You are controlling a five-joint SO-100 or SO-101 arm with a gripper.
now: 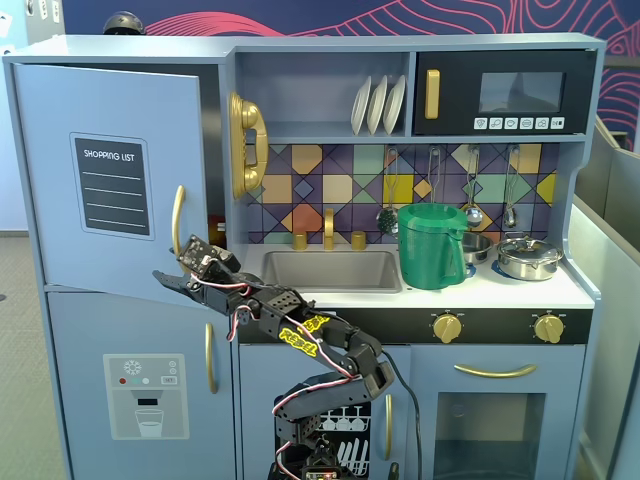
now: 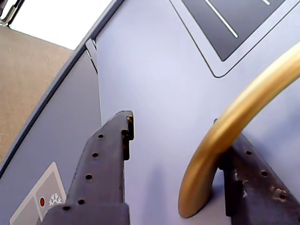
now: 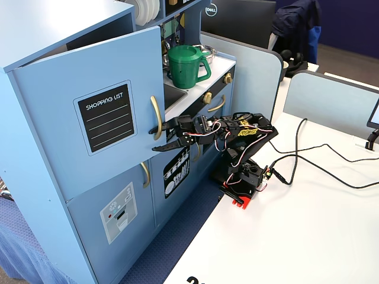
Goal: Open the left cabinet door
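Note:
The left cabinet door [image 1: 50, 200], light blue-grey with a black "SHOPPING LIST" panel [image 1: 112, 185], stands partly swung open in both fixed views [image 3: 59, 100]. Its curved gold handle [image 1: 177, 220] [image 3: 156, 118] fills the right of the wrist view [image 2: 234, 122]. My gripper [image 1: 172, 265] [image 3: 160, 137] [image 2: 173, 124] is open at the handle's lower end. One finger [image 2: 253, 178] sits behind the handle, against the door face [image 2: 154, 70]. The other finger [image 2: 110, 150] is apart on the left. Nothing is clamped.
Below is the blue door with the water-dispenser graphic [image 1: 150, 395] [image 3: 118, 213]. A gold phone [image 1: 247, 145], sink [image 1: 330, 270], green pitcher [image 1: 432, 245], pot [image 1: 528, 258] and black microwave [image 1: 505, 92] lie to the right. Cables [image 3: 308, 160] run across the white table behind my base [image 3: 243, 177].

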